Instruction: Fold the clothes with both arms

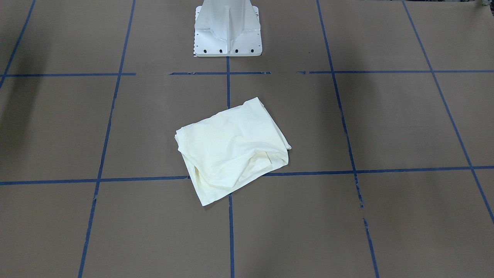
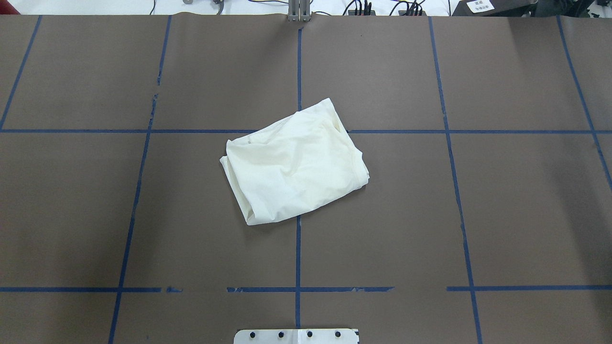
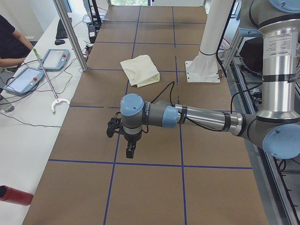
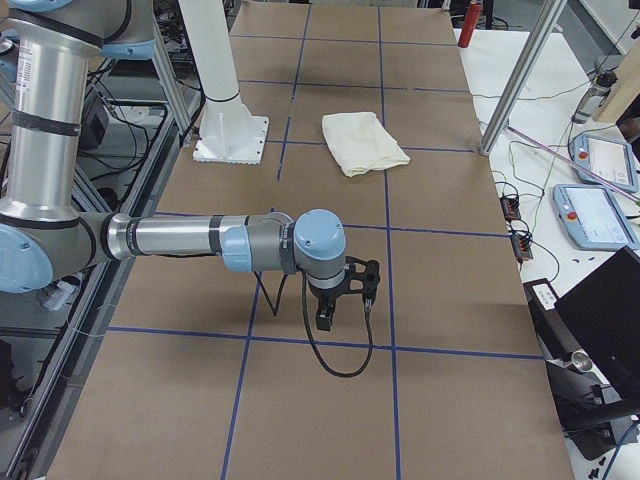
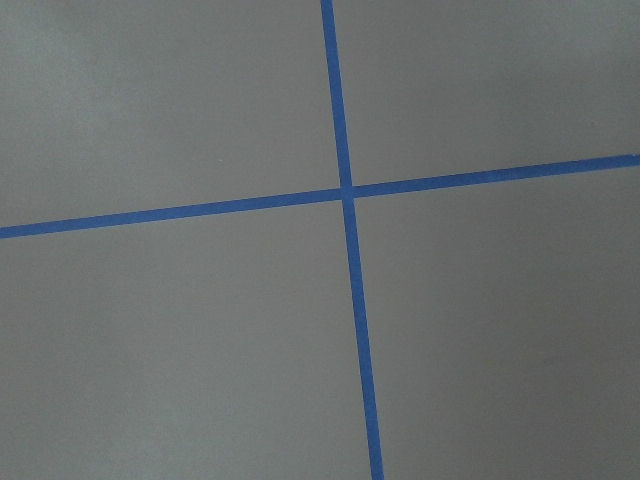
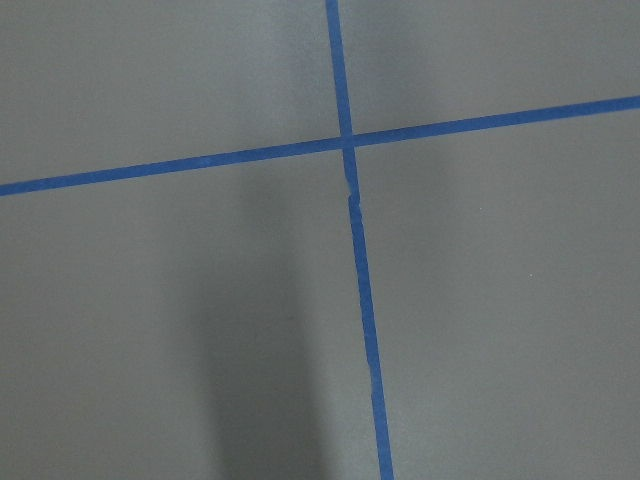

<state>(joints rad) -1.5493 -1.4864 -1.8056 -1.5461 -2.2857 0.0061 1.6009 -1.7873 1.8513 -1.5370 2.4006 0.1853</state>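
cream t-shirt [image 2: 294, 162] folded in rough, skewed rectangle, plain side up, table [image 2: 502, 215] ctr.

Matt cloth shirt [image 2: 294, 162], seemingly paper table [image 2: 502, 215]

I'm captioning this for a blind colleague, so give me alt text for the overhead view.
A cream-white T-shirt, folded into a rumpled, tilted rectangle with no print showing, lies at the middle of a brown table marked with a blue tape grid. A white base plate shows at the bottom edge, cables at the top.
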